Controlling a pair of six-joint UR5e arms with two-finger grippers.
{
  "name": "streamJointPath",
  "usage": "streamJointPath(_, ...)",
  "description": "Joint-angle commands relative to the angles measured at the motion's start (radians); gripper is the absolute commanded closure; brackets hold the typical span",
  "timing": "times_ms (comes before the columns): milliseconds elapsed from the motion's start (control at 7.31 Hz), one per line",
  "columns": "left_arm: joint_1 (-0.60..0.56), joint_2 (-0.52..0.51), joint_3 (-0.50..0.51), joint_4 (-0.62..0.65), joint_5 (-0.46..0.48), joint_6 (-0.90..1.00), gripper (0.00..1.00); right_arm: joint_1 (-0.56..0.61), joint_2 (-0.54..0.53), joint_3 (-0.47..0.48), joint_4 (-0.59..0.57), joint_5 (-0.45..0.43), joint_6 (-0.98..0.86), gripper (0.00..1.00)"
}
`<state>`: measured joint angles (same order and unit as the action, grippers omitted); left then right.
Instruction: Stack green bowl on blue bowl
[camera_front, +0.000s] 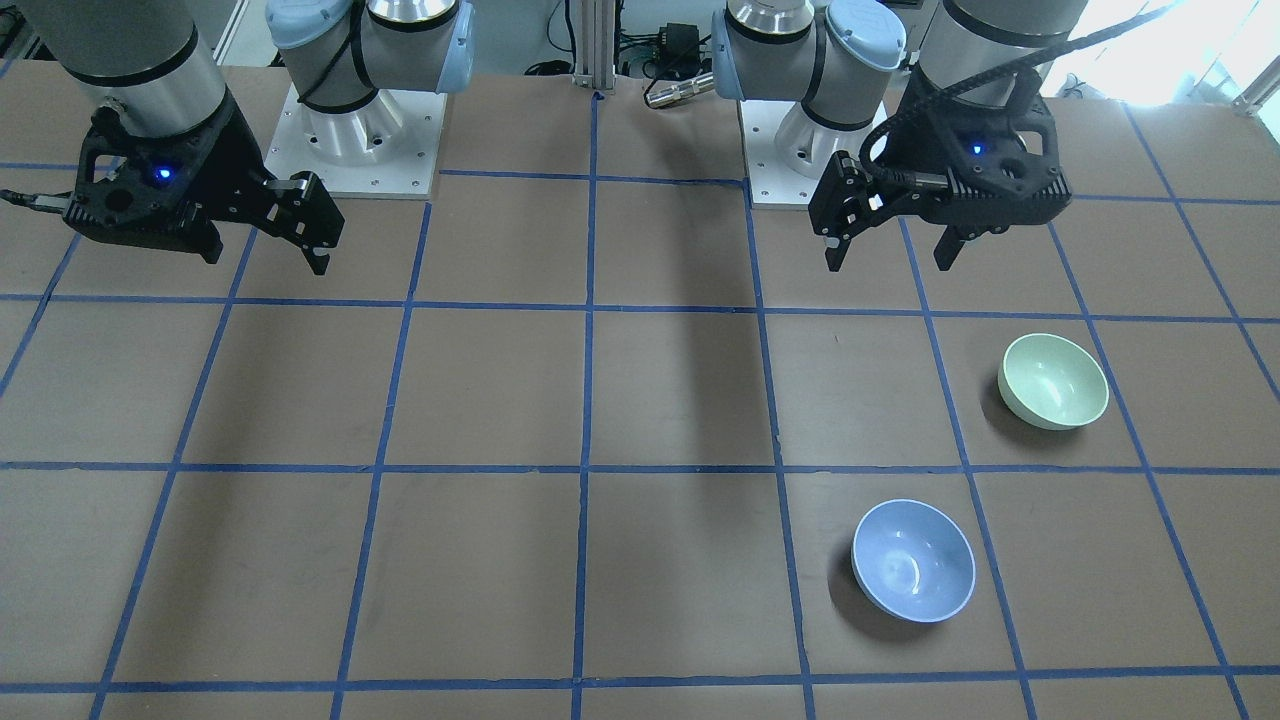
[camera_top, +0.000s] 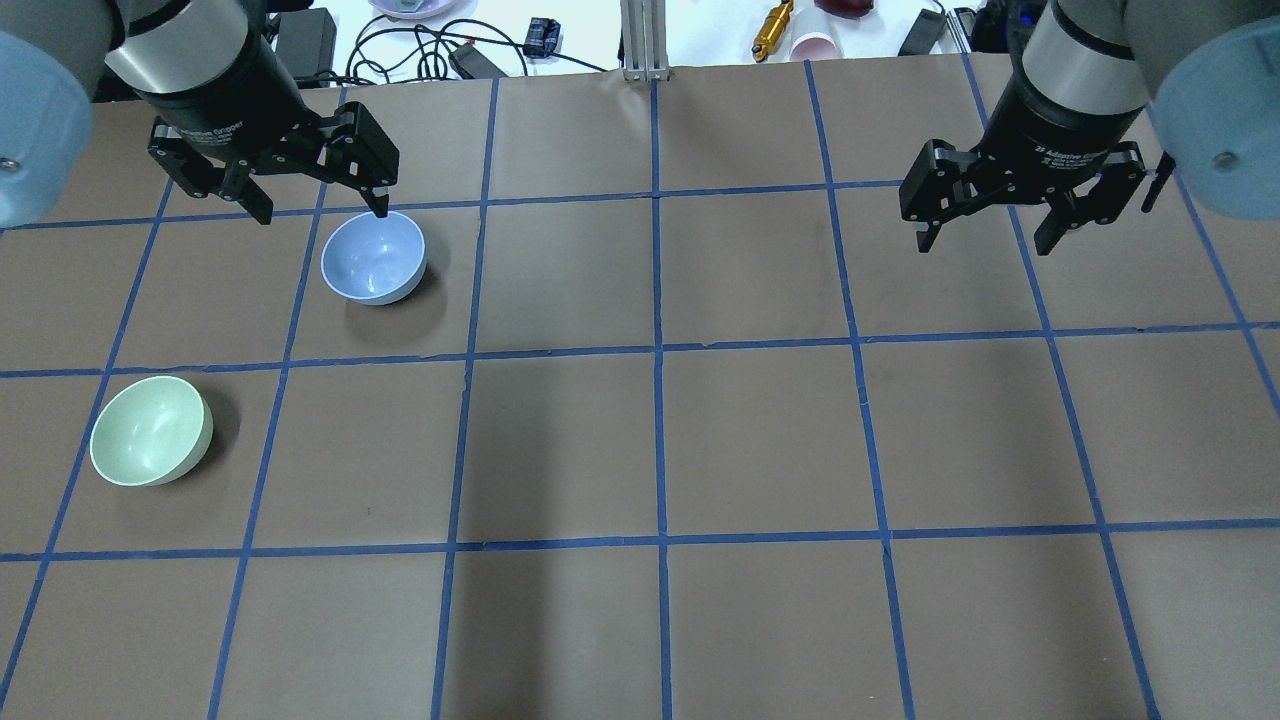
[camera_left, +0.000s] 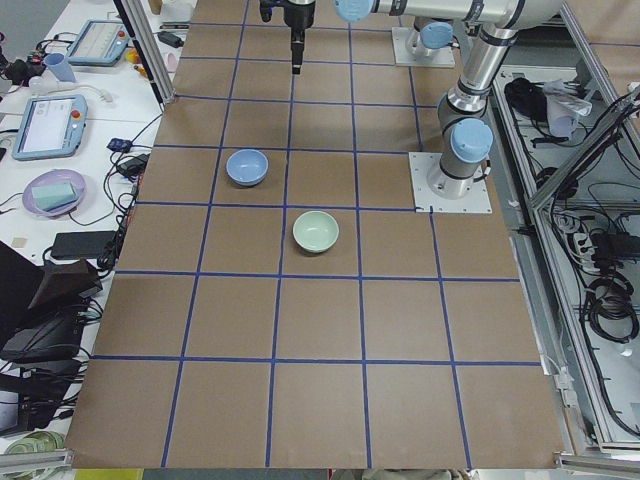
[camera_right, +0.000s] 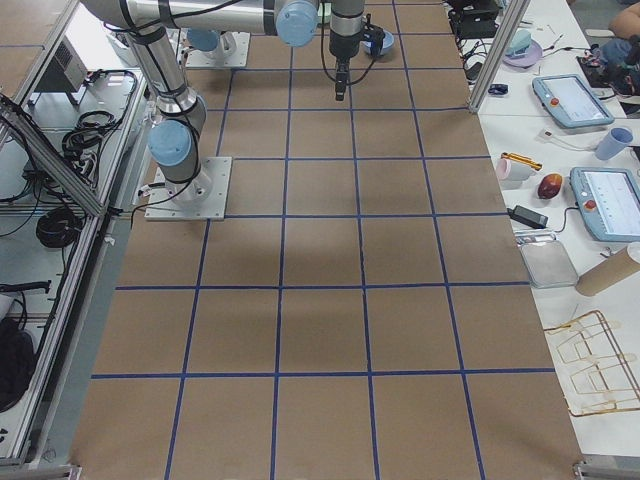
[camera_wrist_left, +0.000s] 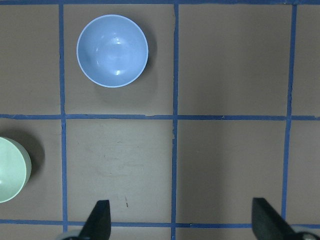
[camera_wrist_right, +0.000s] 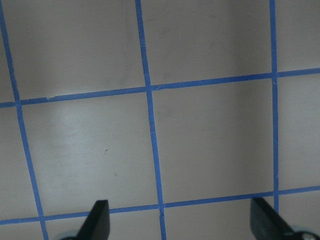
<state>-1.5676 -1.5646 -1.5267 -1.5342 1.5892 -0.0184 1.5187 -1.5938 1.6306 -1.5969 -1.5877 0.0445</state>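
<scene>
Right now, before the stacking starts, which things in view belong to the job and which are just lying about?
Belong to the job:
green bowl
blue bowl
left gripper, fingers open, nearest both bowls

Just lying about:
pink cup, off the mat
gold cylinder, beside the cup
cardboard tube, on the side bench
right gripper, fingers open, far from both bowls
</scene>
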Motion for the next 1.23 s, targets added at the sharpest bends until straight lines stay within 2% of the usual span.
streamJointPath(0, 0.000, -0.008, -0.006, 0.000, 0.000, 0.000, 0.00, 0.000, 0.000, 0.000, 0.000, 0.000, 0.000, 0.00)
streamJointPath(1095, 0.021, -0.002, -0.012, -0.017, 0.002, 0.000, 0.00, 0.000, 0.000, 0.000, 0.000, 0.000, 0.000, 0.00)
